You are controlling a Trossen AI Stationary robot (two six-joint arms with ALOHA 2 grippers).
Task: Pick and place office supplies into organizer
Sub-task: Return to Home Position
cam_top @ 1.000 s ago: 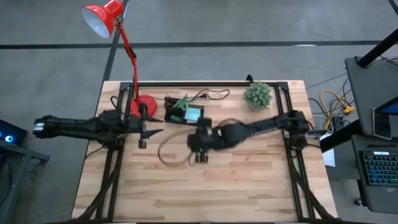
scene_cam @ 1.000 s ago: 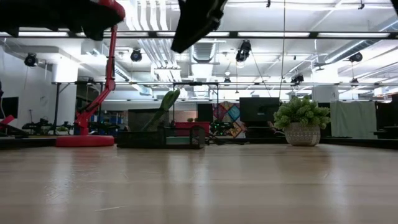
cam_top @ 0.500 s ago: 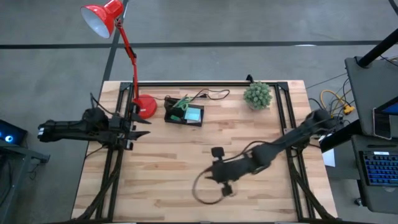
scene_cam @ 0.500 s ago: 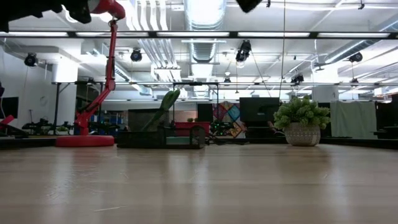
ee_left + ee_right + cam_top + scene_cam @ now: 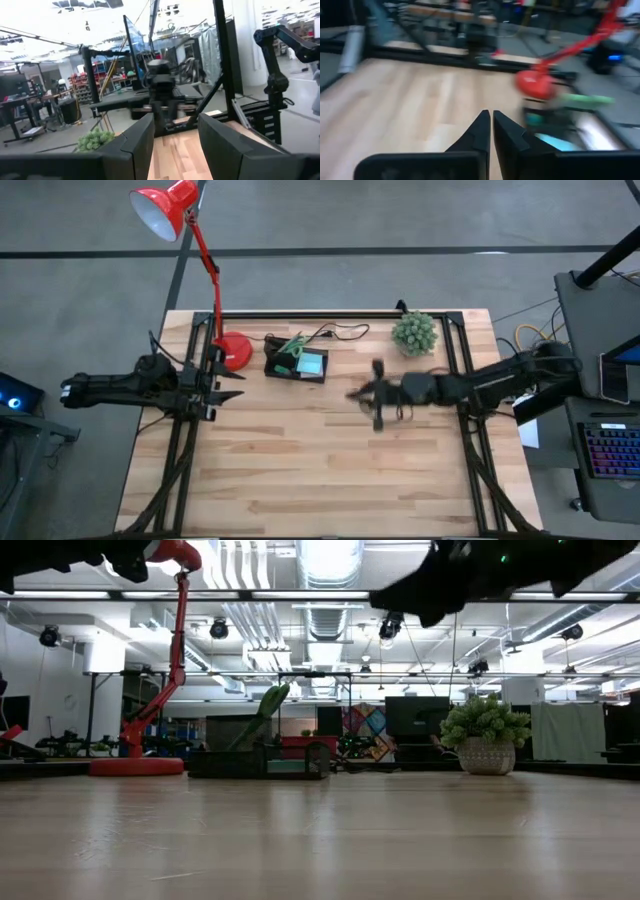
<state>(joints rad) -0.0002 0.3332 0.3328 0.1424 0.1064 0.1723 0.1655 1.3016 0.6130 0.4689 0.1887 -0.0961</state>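
**Task items.** The organizer (image 5: 297, 363) stood at the far side of the bench (image 5: 300, 480), just beside the lamp base (image 5: 236, 351) and well apart from the plant (image 5: 414, 333). A teal pad (image 5: 312, 364) lay flat in its low tray. The scissors (image 5: 289, 345) stood tilted in the taller section, green handles uppermost, and in the low view they leaned above the box rim. No supplies were visible outside the organizer in the high view. Any tiny pieces inside it were too small to make out. Judgement: the placing work appeared complete.

**Right gripper.** The right gripper (image 5: 362, 393) hung above the bench between organizer and plant, touching neither. Its wrist view showed the 2 fingers closed to a hairline gap with nothing between them. Judgement: this posture suited an empty arm heading for rest, not one lining up a pick.

**Left gripper.** The left gripper (image 5: 224, 387) waited at the bench's left edge, near the lamp base and raised off the surface. Its 2 fingers were parted moderately and held nothing.

**Risk.** A cable (image 5: 340, 332) ran behind the organizer. Judgement: neither arm was close enough to snag it or disturb the tilted scissors.
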